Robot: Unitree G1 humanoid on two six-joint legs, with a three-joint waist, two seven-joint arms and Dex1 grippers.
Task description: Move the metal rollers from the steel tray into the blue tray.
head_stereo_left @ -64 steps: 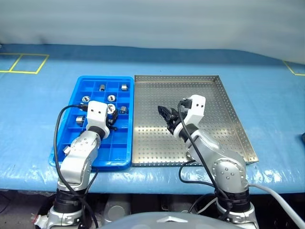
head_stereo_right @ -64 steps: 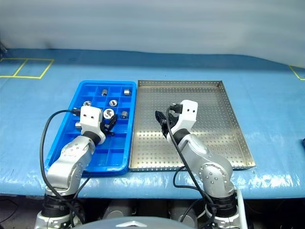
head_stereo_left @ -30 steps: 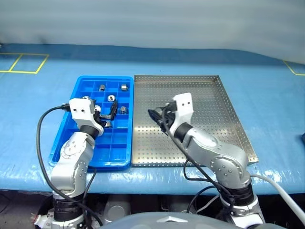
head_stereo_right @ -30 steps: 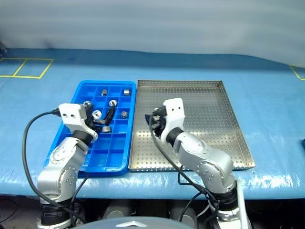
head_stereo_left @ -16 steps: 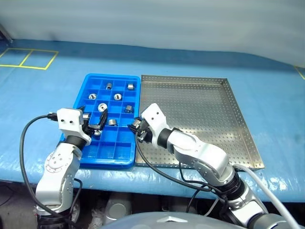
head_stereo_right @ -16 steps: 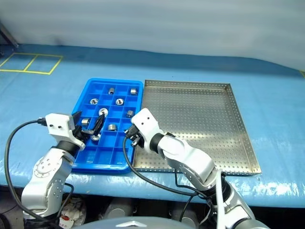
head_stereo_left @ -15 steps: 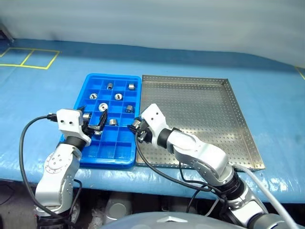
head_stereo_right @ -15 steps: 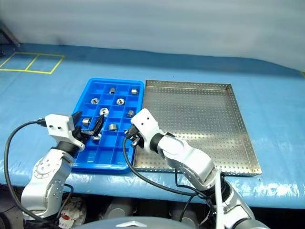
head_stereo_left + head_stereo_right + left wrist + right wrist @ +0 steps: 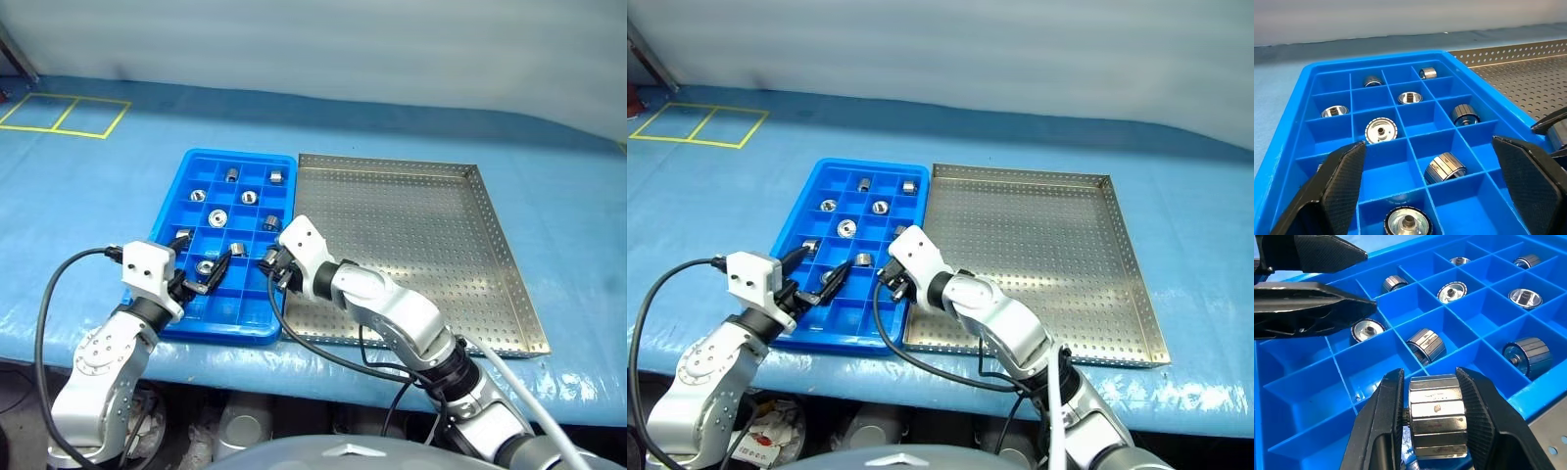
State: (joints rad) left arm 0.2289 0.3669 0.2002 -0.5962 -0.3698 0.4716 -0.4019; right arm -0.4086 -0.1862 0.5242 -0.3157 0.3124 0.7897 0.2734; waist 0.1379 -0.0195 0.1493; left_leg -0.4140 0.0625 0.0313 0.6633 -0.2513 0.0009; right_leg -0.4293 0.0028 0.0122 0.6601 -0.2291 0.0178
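Observation:
The blue tray (image 9: 235,154) lies left of the steel tray (image 9: 411,235), whose perforated floor lies bare. Several metal rollers (image 9: 249,197) sit one to a compartment in the blue tray, also seen close up (image 9: 1381,131). My right gripper (image 9: 1431,382) is shut on one roller (image 9: 1437,426), holding it just above the compartments at the blue tray's right edge (image 9: 266,262). My left gripper (image 9: 1427,142) stands wide open and holds nothing, low over the tray's near left part (image 9: 211,276). Its black fingers (image 9: 1312,308) reach into the right wrist view.
Both trays rest on a blue tabletop sheet (image 9: 549,176) that ends at the near table edge (image 9: 323,357). Yellow tape squares (image 9: 64,116) mark the far left corner. Black cables (image 9: 59,294) loop from both wrists.
The head view has swung. My right gripper carried its roller left, off the steel tray to the blue tray's right edge. My open left gripper drew back toward the tray's near edge.

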